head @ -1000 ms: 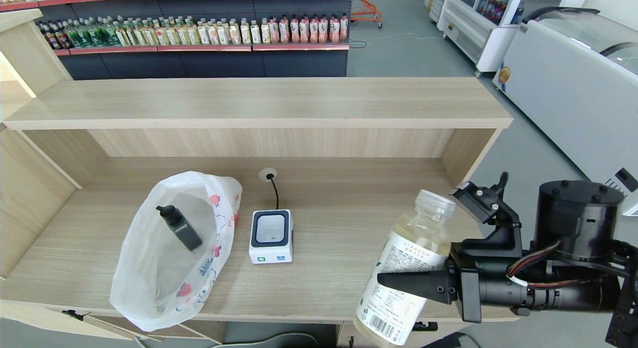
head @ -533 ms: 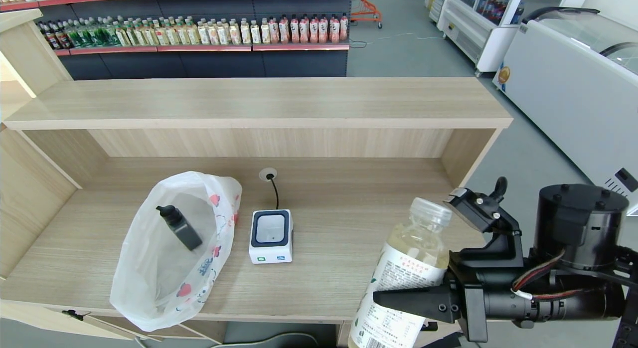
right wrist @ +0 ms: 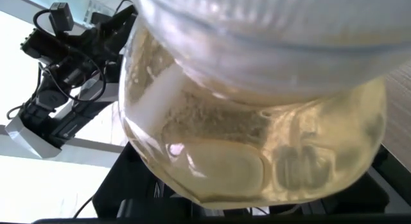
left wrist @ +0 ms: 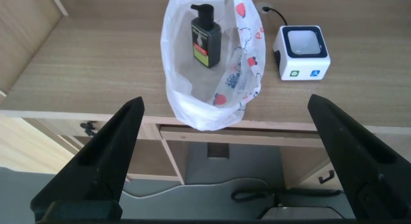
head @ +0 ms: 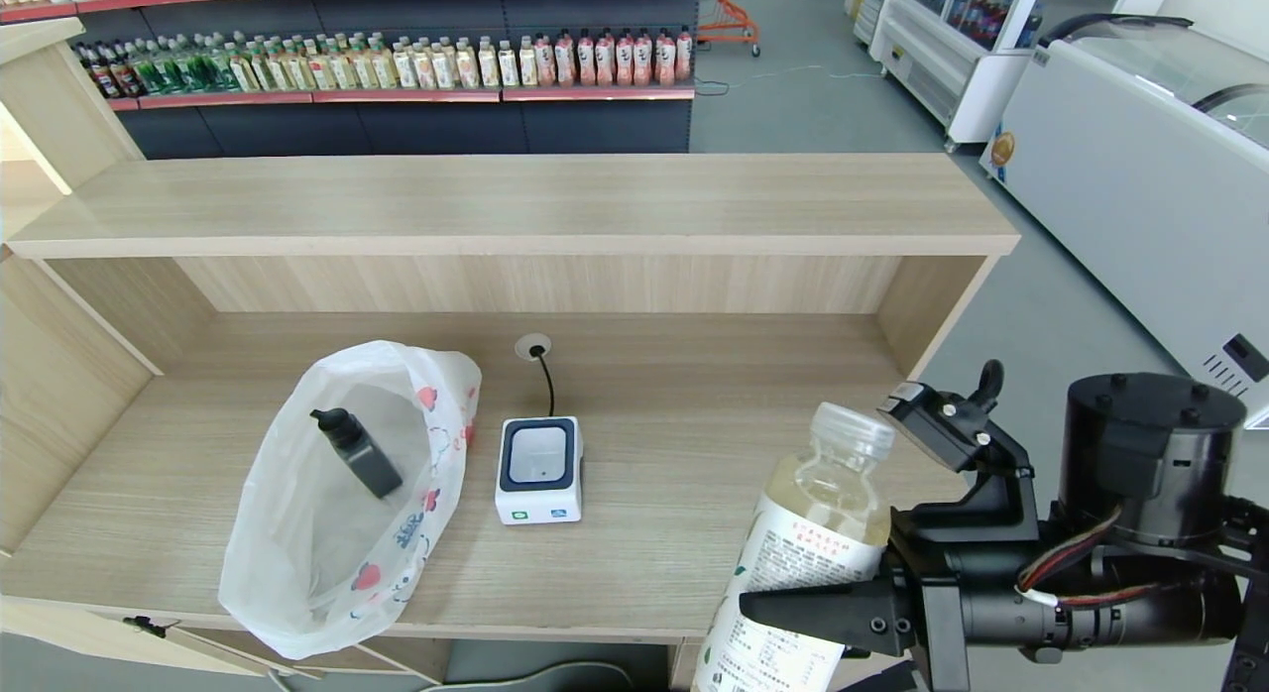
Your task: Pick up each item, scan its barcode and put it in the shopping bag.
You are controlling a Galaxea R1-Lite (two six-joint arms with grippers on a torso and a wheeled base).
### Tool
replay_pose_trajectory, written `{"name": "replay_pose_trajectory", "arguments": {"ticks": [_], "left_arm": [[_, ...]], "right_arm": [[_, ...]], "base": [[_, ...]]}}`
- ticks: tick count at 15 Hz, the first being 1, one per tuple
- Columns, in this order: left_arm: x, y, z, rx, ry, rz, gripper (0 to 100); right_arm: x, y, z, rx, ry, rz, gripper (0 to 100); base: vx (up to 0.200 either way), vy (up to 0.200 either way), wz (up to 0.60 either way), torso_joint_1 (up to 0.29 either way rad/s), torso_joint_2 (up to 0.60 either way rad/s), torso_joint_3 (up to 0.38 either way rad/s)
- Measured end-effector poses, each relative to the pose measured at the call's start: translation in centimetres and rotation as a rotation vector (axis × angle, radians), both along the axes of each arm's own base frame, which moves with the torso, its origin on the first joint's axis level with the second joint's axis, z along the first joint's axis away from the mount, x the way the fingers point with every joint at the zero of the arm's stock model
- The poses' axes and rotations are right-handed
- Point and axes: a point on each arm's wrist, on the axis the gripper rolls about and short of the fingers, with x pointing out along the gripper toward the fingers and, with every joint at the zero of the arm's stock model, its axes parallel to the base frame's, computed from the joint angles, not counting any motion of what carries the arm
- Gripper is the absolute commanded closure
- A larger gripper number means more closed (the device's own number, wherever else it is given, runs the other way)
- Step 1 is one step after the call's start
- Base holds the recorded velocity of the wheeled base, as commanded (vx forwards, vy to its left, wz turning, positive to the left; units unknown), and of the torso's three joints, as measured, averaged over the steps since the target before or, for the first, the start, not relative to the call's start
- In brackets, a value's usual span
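The right gripper (head: 783, 601) is clamped on the bottle (head: 818, 533), one dark finger lying across the label. The bottle hangs over the near right corner of the counter (head: 674, 514), at about 4 o'clock from the scanner (head: 538, 469) and well apart from it. Its long axis is tilted: the clear cap points to 1 o'clock and the base runs down to 7 o'clock, past the lower edge of the head view. Pale yellow liquid fills it to the shoulder. The label is white with red and dark print and small green leaf marks, and the writing is too small to read.

The scanner sits mid-counter, a white box with a dark-framed window facing up and a green and a blue mark on its near face. Its cable (head: 546, 380) runs off toward 12 o'clock into a round hole.

At 9 o'clock from the scanner, just beside it, lies the bag (head: 288, 553), white plastic with red prints, mouth open. Inside is a dark pump bottle (head: 359, 454), pump toward 11 o'clock and base toward 5 o'clock, with a red and green label.

The left gripper (left wrist: 225, 102) hangs off the counter's near edge, in front of the bag, with its fingers spread wide.
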Motion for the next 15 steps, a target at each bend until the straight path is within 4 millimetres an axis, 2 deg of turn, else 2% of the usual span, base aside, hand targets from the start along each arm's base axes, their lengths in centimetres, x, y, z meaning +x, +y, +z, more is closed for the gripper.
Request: {"name": "replay_pose_trajectory", "arguments": {"ticks": [15], "left_arm": [[0.0, 0.0, 0.0, 0.0, 0.0, 0.0, 0]], "right_arm": [[-0.21, -0.22, -0.07, -0.002, -0.002, -0.005, 100]], "base": [[0.0, 0.0, 0.0, 0.0, 0.0, 0.0]]}}
